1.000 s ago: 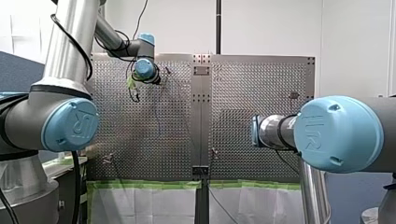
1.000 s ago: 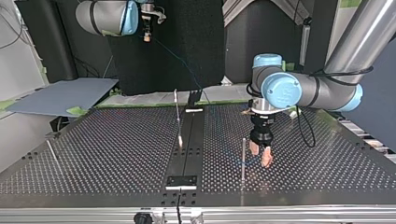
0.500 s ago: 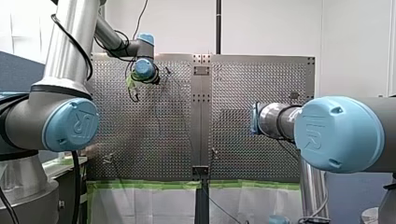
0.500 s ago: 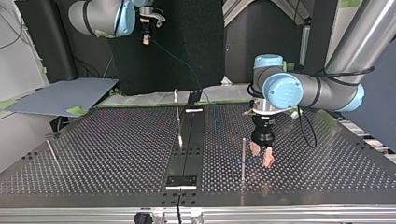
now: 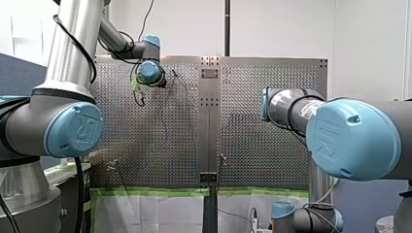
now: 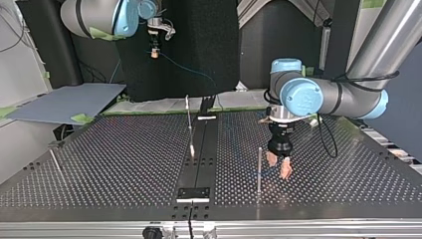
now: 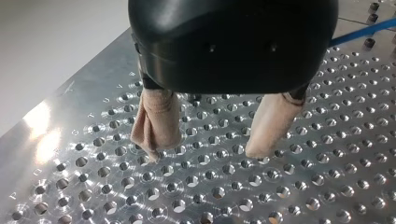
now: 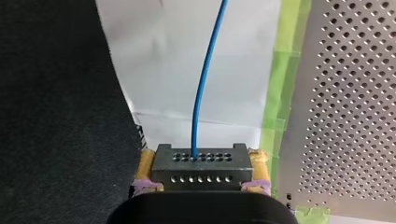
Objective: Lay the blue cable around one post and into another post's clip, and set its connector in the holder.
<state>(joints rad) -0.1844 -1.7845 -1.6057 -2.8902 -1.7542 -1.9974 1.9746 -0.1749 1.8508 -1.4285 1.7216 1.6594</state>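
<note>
In the right wrist view my right gripper (image 8: 201,184), with yellow pads, is shut on a dark connector block (image 8: 200,164); the blue cable (image 8: 205,84) runs out of it, away from the fingers. In the top view that gripper (image 6: 155,52) hangs high beyond the table's far edge, and the cable (image 6: 196,72) sags down toward the table. My left gripper (image 6: 278,167) stands open with beige pads just above the perforated table, right beside a thin post (image 6: 259,167). Its fingers (image 7: 156,121) hold nothing; the cable (image 7: 364,30) passes behind them.
A second post (image 6: 189,124) with a clip stands near the centre rail, and a third thin post (image 6: 55,162) leans at the top view's left. A black block (image 6: 194,193) sits on the rail near the front edge. A grey board (image 6: 64,102) lies beyond the table.
My right arm has carried the connector a little down the top view, toward the table; its wrist has come into the front view's bottom. My left arm has stayed still.
</note>
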